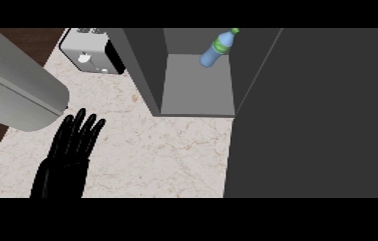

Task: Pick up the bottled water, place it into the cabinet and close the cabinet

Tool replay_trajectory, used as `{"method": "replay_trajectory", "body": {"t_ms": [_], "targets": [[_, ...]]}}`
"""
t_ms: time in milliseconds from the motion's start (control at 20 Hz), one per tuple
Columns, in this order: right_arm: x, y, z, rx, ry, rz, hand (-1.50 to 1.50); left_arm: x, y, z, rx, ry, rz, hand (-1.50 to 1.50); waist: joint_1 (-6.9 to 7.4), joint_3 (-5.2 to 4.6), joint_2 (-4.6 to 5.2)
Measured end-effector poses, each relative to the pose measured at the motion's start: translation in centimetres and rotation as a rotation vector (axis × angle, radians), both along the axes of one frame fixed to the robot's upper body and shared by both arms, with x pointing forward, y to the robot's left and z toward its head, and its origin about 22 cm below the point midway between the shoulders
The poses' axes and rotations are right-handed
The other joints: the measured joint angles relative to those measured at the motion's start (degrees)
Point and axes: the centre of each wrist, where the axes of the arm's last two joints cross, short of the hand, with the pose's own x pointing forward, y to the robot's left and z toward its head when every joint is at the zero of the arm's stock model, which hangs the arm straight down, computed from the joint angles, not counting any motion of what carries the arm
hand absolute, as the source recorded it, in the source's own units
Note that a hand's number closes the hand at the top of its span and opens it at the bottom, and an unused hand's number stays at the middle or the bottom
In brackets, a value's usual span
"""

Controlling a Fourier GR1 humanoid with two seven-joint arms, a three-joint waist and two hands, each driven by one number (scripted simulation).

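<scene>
A blue plastic bottle [215, 49] leans inside the grey cabinet [193, 87] at one o'clock, while the left hand [68, 150], fingers straight and released, rests over the speckled marble counter [162, 150] at eight o'clock.

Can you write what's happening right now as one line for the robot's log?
bottled water: inside cabinet | cabinet door: open | left robot hand: open, over counter | right robot hand: not in view

Blue bottled water [216, 49] leaning inside open cabinet [193, 87]

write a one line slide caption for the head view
Bottled water leans inside the open cabinet; left hand rests open over the counter.
</scene>
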Motion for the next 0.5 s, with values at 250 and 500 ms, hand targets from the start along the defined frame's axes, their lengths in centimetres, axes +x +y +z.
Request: {"method": "replay_trajectory", "body": {"t_ms": [250,500], "targets": [[0.6,0.3,0.2,-0.028,-0.026,0.042,1.50,-1.1,2.0,0.5,-0.007,0.005,0.006,-1.50,0.95,-0.25,-0.22],[0.5,0.7,0.2,-0.015,-0.011,-0.025,1.50,-2.1,4.0,1.1,-0.001,0.000,0.002,-1.50,2.19,-0.38,0.17]]}}
